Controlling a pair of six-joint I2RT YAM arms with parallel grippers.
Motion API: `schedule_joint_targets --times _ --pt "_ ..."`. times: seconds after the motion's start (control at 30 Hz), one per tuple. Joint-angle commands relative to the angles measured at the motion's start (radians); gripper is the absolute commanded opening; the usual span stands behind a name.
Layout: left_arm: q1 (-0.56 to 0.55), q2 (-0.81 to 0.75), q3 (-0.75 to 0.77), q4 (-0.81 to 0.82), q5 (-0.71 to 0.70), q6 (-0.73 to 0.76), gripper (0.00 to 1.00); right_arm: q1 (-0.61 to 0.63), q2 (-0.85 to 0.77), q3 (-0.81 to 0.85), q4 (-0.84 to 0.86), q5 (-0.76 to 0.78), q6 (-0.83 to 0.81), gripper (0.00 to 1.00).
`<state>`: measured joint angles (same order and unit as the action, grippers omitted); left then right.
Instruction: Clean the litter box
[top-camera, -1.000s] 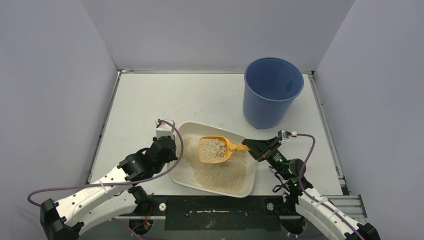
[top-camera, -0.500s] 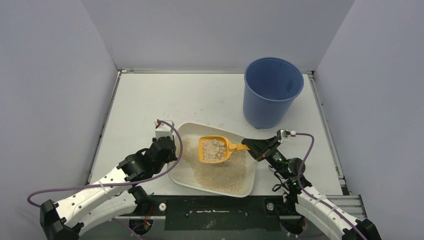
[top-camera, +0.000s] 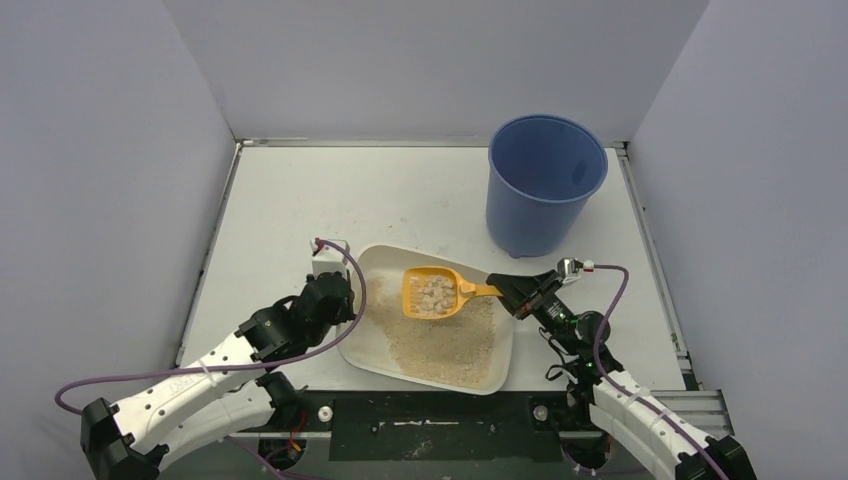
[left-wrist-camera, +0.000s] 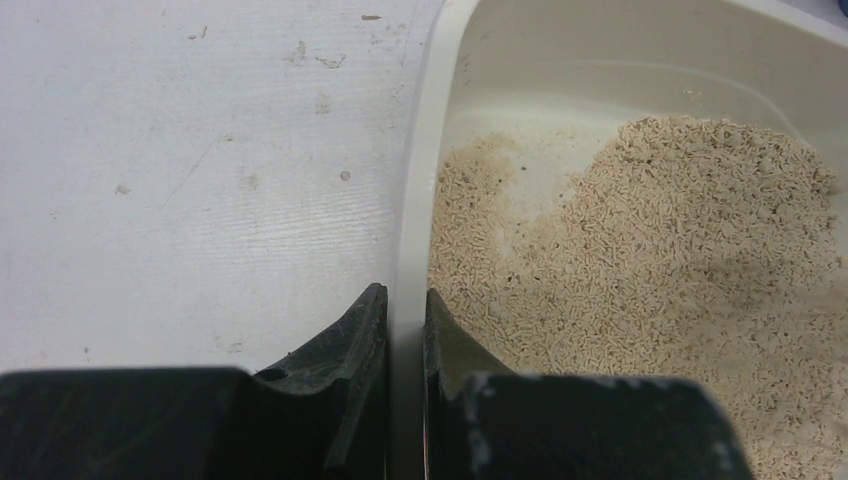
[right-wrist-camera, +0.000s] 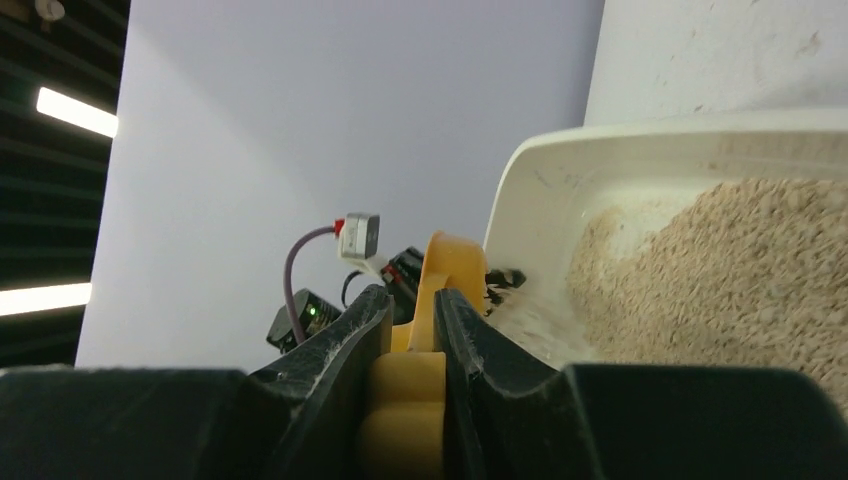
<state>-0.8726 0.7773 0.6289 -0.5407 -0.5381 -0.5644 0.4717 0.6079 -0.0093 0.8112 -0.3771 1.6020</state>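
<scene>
Left hand (left-wrist-camera: 403, 296) pinching side rim of litter box (top-camera: 395, 256), steadying it on worktop (top-camera: 300, 200). Right hand (top-camera: 512, 293) clamping handle of scoop (top-camera: 432, 294); scoop carrying clumps, hovering over litter (top-camera: 440, 345) just ahead of right hand. Bucket (top-camera: 545, 190) standing beyond right hand, well apart. Judging: one scoopful lifting out, not yet dumped; rest of litter awaiting sifting.

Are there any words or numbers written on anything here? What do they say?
No text can be read: none on the bucket, scoop or litter box.
White marks on the black rail: too small to read.
</scene>
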Motion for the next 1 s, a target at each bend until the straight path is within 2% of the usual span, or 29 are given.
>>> schedule_joint_targets --times 0.0,0.07,0.1,0.17,0.23,0.3,0.33,0.4,0.47,0.53,0.6,0.67,0.73,0.8,0.87,0.93,0.97 --pt "0.006 -0.015 0.052 0.150 0.037 -0.049 0.00 -0.070 0.086 -0.143 0.242 -0.061 0.045 0.00" --pt "0.006 -0.026 0.048 0.138 0.040 -0.050 0.00 0.004 0.109 -0.126 0.255 -0.037 0.036 0.00" --pt "0.006 -0.034 0.033 0.145 0.034 -0.045 0.00 0.012 0.099 -0.116 0.201 -0.021 0.011 0.00" --pt "0.006 -0.030 0.024 0.160 0.027 -0.039 0.00 -0.039 0.078 -0.106 0.086 -0.019 -0.026 0.00" --pt "0.005 -0.017 0.042 0.149 0.040 -0.045 0.00 -0.039 0.087 -0.131 0.194 -0.031 0.024 0.00" --pt "0.006 -0.020 0.047 0.136 0.048 -0.047 0.00 0.012 0.075 -0.121 0.216 -0.021 0.028 0.00" --pt "0.006 -0.026 0.037 0.140 0.046 -0.046 0.00 0.024 0.053 -0.112 0.175 -0.006 0.007 0.00" --pt "0.007 -0.033 0.015 0.167 0.033 -0.037 0.00 -0.028 -0.001 -0.096 -0.010 0.001 -0.039 0.00" --pt "0.009 -0.022 0.026 0.168 0.046 -0.036 0.00 -0.070 -0.007 -0.125 0.081 -0.025 0.011 0.00" --pt "0.008 -0.016 0.050 0.146 0.060 -0.039 0.00 -0.015 -0.002 -0.111 0.116 -0.045 0.020 0.00" --pt "0.007 -0.024 0.043 0.153 0.065 -0.036 0.00 0.031 -0.045 -0.085 0.008 0.005 -0.026 0.00" --pt "0.009 -0.025 0.023 0.179 0.063 -0.023 0.00 -0.017 -0.070 -0.074 -0.112 0.033 -0.067 0.00" --pt "0.009 -0.011 0.038 0.171 0.073 -0.030 0.00 -0.055 -0.017 -0.115 0.050 -0.007 0.002 0.00" --pt "0.009 -0.005 0.056 0.149 0.083 -0.035 0.00 -0.014 0.043 -0.118 0.164 -0.034 0.029 0.00" --pt "0.009 -0.022 0.040 0.155 0.075 -0.033 0.00 0.017 0.047 -0.111 0.134 -0.007 0.001 0.00" --pt "0.010 -0.028 0.023 0.179 0.065 -0.026 0.00 -0.037 0.036 -0.103 0.019 0.001 -0.026 0.00" --pt "0.012 -0.024 0.027 0.177 0.070 -0.027 0.00 -0.061 0.046 -0.117 0.063 -0.009 0.000 0.00"
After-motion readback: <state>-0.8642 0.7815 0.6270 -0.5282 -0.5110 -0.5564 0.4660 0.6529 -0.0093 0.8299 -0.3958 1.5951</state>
